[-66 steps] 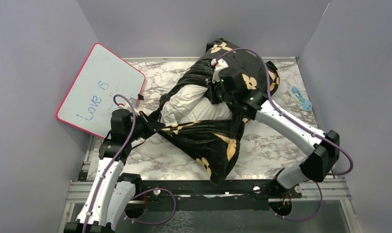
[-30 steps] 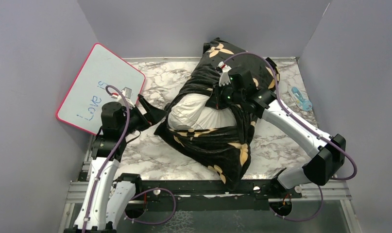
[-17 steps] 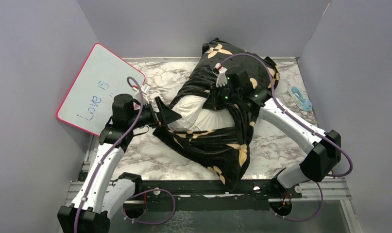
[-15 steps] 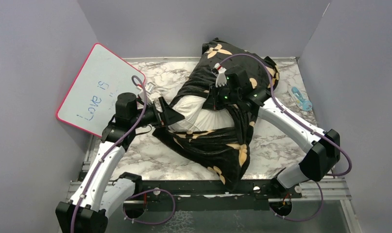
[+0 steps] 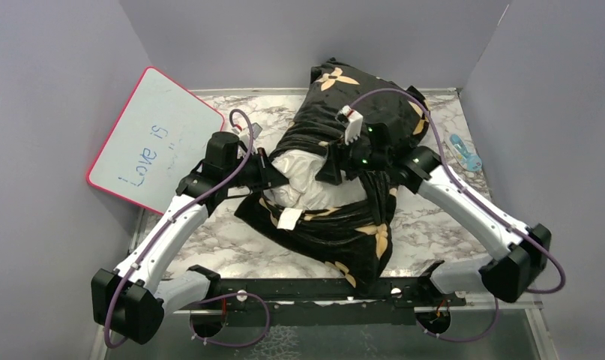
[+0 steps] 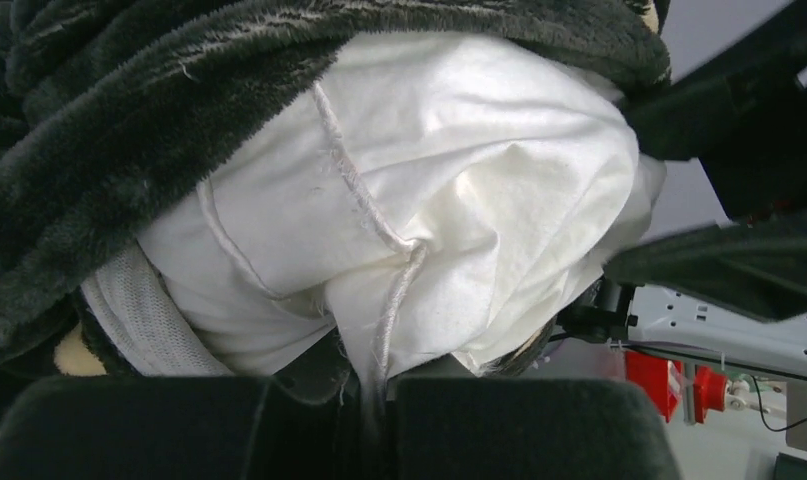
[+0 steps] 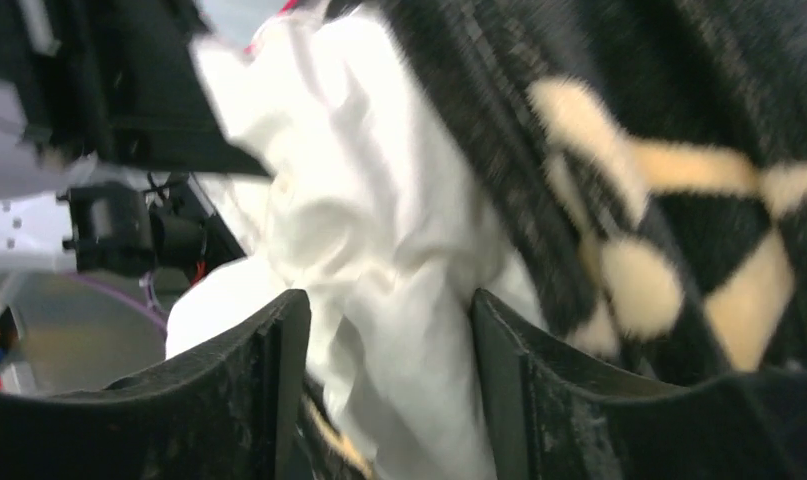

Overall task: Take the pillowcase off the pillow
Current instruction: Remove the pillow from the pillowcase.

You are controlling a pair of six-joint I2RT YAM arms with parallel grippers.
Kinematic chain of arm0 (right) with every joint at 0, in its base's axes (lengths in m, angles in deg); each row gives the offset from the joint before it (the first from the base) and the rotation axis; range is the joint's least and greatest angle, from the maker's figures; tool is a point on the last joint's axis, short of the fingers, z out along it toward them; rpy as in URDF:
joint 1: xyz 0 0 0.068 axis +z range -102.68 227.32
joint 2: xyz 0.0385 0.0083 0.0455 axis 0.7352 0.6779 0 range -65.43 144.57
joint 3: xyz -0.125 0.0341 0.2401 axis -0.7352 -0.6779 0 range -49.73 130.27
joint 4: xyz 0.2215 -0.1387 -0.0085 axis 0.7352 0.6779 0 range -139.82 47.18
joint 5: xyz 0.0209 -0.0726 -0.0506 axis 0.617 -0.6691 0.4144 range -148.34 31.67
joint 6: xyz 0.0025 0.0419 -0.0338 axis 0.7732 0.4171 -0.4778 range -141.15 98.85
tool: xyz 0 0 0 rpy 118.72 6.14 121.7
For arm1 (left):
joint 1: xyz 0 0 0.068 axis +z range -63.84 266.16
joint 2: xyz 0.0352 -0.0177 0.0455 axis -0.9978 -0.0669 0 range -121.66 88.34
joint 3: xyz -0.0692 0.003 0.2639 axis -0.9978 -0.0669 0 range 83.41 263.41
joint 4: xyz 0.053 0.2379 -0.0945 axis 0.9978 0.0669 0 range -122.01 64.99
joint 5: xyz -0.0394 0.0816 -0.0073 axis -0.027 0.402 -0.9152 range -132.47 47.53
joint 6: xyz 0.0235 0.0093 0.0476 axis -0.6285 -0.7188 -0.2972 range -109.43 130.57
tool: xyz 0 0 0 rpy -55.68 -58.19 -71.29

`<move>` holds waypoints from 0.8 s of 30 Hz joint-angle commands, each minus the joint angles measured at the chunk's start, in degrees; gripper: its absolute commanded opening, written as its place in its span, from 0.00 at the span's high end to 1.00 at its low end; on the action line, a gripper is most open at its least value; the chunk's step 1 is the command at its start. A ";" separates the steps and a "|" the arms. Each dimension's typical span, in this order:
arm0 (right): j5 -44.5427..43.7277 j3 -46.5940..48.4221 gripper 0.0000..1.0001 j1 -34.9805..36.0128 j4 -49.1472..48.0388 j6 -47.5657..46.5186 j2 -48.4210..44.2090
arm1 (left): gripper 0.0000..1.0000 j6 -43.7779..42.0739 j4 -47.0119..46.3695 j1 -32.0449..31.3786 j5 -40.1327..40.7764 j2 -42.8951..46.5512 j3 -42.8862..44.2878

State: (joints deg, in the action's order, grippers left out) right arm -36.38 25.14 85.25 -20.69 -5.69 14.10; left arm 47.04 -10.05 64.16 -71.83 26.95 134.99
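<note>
The black pillowcase [image 5: 350,229] with tan flower motifs lies bunched round the off-white pillow [image 5: 305,174] in the middle of the table. Its open mouth faces left, and a white tag [image 5: 289,219] hangs out. My left gripper [image 5: 273,177] is at that mouth. In the left wrist view it [image 6: 379,388] is shut on a seam fold of the pillow [image 6: 429,190], under the pillowcase [image 6: 109,140] rim. My right gripper [image 5: 333,169] is on the pillow's right side. It [image 7: 391,385] stands open, with white pillow [image 7: 379,260] fabric between its fingers and the pillowcase [image 7: 679,150] beside them.
A pink-rimmed whiteboard [image 5: 153,139] leans at the back left, close behind my left arm. A small blue object [image 5: 464,152] lies near the right wall. Grey walls enclose the marble table [image 5: 434,217] on three sides.
My left gripper has swung right from near the whiteboard to the pillow's exposed end and shut on its white fabric. My right gripper's jaws have parted. The near part of the bundle shifted slightly right.
</note>
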 commanded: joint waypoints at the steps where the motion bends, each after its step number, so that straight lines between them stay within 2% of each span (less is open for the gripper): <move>1: 6.33 -6.68 0.34 0.47 2.53 -5.64 -8.76 | 1.00 -2.14 -2.01 -0.33 4.19 -2.07 4.50; 8: 9.30 -12.22 0.33 1.87 5.10 -9.32 -10.79 | 1.00 -2.18 -1.28 -0.33 4.45 -3.08 6.07; 12: 6.57 -11.05 0.32 2.34 4.50 -9.91 -14.21 | 1.00 -2.57 0.55 -0.33 5.85 -3.12 7.47; 15: 10.01 -10.43 0.28 2.33 2.20 -10.05 -17.57 | 1.00 -3.00 2.00 -0.26 7.48 -2.90 8.19; 19: 16.63 -9.50 0.27 2.42 5.28 -11.11 -16.23 | 1.00 -3.16 3.07 -0.07 8.78 -3.27 9.48; 24: 15.74 -13.46 0.29 3.15 5.12 -10.31 -15.31 | 1.00 -3.42 4.02 0.13 9.14 -3.93 11.51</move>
State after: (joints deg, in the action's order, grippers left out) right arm -23.00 14.30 87.72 -17.79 -15.68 -2.32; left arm 44.57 -2.33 63.81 -66.13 23.52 142.42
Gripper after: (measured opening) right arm 0.721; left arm 0.036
